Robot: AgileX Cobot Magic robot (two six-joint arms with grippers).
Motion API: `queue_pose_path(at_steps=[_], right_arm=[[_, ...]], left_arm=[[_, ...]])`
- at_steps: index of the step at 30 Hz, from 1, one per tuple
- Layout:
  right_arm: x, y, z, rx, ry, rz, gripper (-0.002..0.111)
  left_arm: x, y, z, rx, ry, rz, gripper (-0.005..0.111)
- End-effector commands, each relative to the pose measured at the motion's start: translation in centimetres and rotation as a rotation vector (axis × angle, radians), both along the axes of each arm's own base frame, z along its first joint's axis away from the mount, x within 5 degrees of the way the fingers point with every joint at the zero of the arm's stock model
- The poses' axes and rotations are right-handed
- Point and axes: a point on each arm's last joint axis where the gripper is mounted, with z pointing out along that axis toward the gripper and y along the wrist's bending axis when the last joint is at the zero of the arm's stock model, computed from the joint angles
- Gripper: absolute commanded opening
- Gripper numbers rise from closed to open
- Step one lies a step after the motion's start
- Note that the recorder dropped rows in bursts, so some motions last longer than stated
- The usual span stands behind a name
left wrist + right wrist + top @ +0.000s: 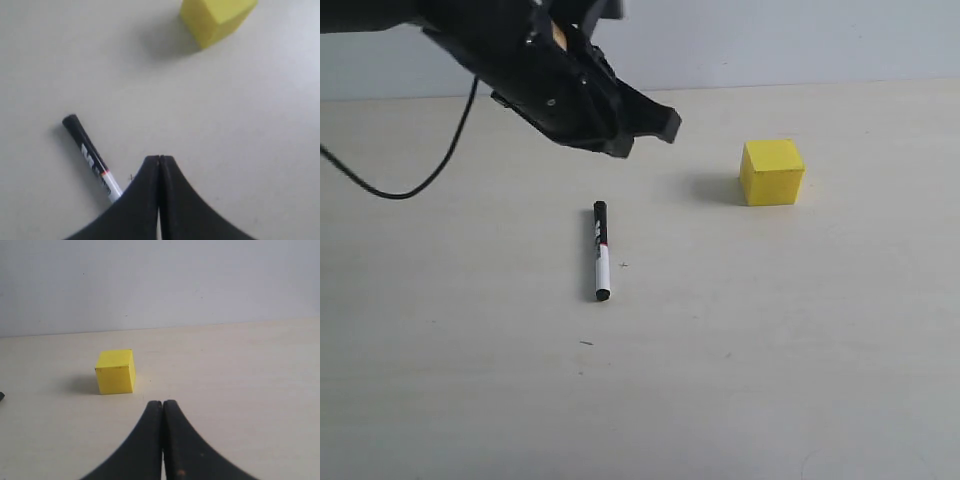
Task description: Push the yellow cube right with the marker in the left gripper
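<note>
The marker [601, 251] lies flat on the table by itself, black cap end toward the back; it also shows in the left wrist view as the marker [92, 157]. My left gripper [650, 128] hovers above and behind it, shut with nothing between its fingers, its tip [160, 159] close to the marker's white barrel in the wrist view. The yellow cube [772, 172] sits to the right of the marker, and appears again as the cube [216, 17] and the cube [116, 371]. My right gripper [162, 404] is shut and empty, well away from the cube.
A black cable [415, 170] hangs from the left arm and loops over the table at the back left. The pale table [740, 380] meets a light wall [160, 280] at the back.
</note>
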Motion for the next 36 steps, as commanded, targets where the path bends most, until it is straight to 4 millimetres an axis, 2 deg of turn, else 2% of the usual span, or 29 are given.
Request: queue_pose_path(at_steps=[1, 4, 8, 10, 13, 18, 33, 36], right_arm=[[0.0, 0.0, 0.0, -0.002, -0.009, -0.004, 0.0], [0.0, 0.0, 0.0, -0.002, -0.009, -0.004, 0.0], [0.0, 0.0, 0.0, -0.002, -0.009, -0.004, 0.0], [0.0, 0.0, 0.0, -0.002, -0.009, -0.004, 0.0], [0.0, 0.0, 0.0, -0.002, -0.009, -0.004, 0.0], [0.0, 0.0, 0.0, -0.002, -0.009, -0.004, 0.0], [0.0, 0.0, 0.0, -0.002, -0.009, -0.004, 0.0], [0.0, 0.0, 0.0, -0.002, -0.009, -0.004, 0.0]], left_arm=[[-2.8, 2.7, 2.2, -0.189, -0.231, 0.042, 0.0], [-7.2, 7.2, 2.8, -0.38, -0.501, 0.092, 0.0], [-13.0, 12.6, 2.1, -0.542, -0.772, 0.122, 0.0], [-15.5, 14.9, 1.2, -0.596, -0.83, 0.143, 0.0], [-17.9, 16.8, -0.5, -0.594, -0.825, 0.14, 0.0], [-19.2, 17.9, -1.4, -0.604, -0.836, 0.14, 0.0], [-19.2, 17.9, -1.4, -0.602, -0.835, 0.139, 0.0], [-19.2, 17.8, -1.8, -0.55, -0.817, 0.118, 0.0]])
